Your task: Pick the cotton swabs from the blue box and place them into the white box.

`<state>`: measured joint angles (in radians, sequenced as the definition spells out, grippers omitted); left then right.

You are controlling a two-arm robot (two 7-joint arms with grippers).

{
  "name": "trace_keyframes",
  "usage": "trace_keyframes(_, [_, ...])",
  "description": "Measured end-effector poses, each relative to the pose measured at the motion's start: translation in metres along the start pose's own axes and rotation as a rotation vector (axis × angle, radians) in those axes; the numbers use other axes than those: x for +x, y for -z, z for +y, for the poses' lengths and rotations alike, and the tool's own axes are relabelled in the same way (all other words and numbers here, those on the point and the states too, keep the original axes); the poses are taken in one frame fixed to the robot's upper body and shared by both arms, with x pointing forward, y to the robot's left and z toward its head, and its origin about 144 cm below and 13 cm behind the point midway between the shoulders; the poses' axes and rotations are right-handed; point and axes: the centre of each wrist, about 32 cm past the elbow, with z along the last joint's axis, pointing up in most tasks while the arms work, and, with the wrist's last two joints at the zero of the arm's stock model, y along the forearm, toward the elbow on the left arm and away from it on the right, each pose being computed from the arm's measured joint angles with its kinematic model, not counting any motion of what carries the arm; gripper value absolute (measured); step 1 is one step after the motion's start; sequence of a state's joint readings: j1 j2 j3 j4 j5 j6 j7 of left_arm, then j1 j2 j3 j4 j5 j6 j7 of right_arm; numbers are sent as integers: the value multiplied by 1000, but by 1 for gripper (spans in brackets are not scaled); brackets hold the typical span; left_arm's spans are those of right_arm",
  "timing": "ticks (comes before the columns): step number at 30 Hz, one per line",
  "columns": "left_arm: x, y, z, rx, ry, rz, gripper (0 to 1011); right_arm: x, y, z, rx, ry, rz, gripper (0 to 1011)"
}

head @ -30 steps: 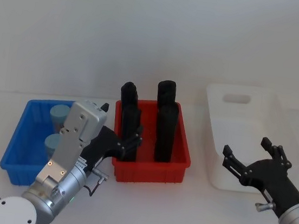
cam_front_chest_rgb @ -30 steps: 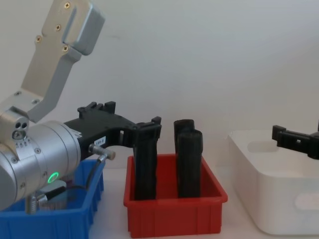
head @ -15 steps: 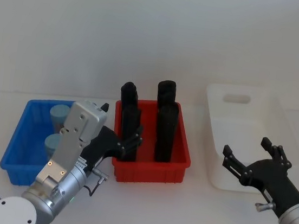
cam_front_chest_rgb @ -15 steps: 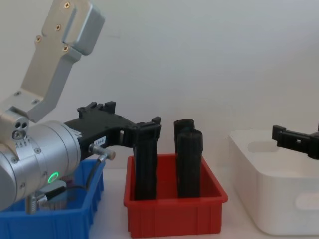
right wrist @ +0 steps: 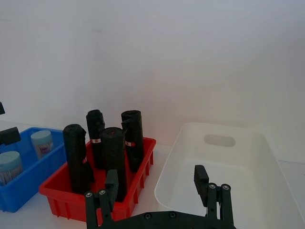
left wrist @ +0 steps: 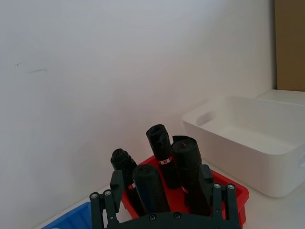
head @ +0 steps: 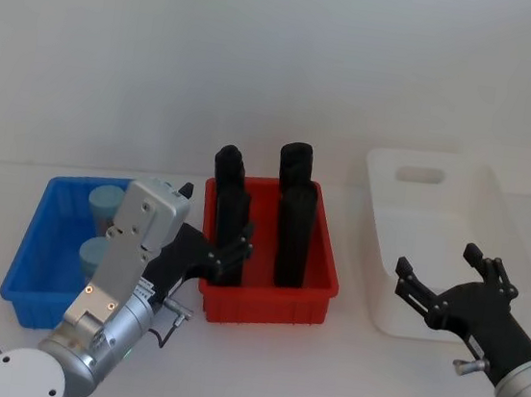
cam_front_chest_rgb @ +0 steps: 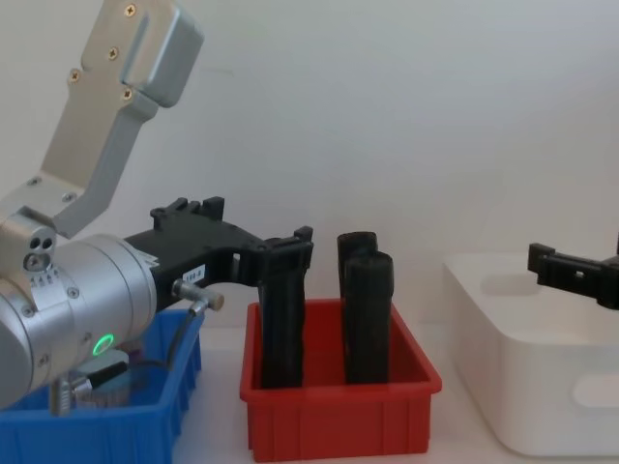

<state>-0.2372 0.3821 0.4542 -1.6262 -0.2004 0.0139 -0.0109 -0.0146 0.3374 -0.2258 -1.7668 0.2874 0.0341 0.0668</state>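
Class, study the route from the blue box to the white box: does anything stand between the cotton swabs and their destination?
Yes. The red bin with four upright black rolls sits between the blue box holding the cotton swabs and the white box. The rolls rise above its rim.

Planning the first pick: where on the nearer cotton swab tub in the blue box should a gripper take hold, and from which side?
Likely from above, closing across the round lid of the nearer cotton swab tub: it stands upright, and the blue box walls and the farther tub crowd its sides.
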Motion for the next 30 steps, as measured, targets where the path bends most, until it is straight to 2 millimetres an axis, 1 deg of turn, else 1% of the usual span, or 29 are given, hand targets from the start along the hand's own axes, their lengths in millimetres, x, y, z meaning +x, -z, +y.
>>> trace_keyframes(24, [1,0,0,-1,-1,0,1004,0,0,0,0,0,0,1002])
trace_keyframes(30, [7,1,0,8,-6,-1,1004,0,0,0,0,0,0,1002])
